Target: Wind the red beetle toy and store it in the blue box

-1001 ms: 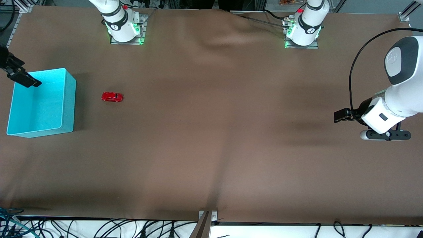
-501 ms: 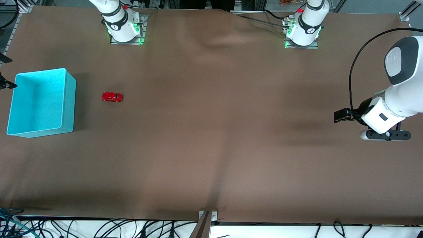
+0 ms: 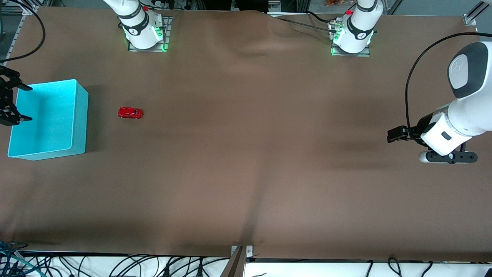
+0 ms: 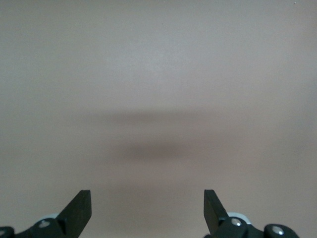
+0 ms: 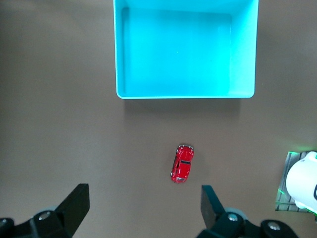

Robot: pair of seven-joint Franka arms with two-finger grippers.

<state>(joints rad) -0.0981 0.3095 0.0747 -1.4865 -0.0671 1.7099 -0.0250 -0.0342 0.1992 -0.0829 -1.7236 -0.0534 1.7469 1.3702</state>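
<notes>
The red beetle toy [image 3: 130, 112] stands on the brown cloth beside the blue box [image 3: 79, 119], toward the right arm's end of the table. The box holds nothing. My right gripper [image 3: 27, 104] hangs high above that end, open, and looks straight down. Its wrist view shows the toy [image 5: 182, 162] just past the gap of the right gripper [image 5: 145, 193], with the box [image 5: 185, 94] farther on. My left gripper [image 3: 396, 135] waits, open, over bare cloth at the left arm's end. Nothing lies between the fingers of the left gripper [image 4: 147, 198].
Both arm bases [image 3: 144, 29] [image 3: 355, 32] stand along the table's edge farthest from the front camera. The right arm's base [image 5: 302, 186] shows in the right wrist view. The cloth is wrinkled between the bases [image 3: 265, 42]. Cables [image 3: 115, 265] and a metal bracket [image 3: 240, 257] line the near edge.
In the front view my right gripper has shifted by the box: first over the box's corner, then almost out of view, now with both open fingers showing. Toy, box and left arm stayed put.
</notes>
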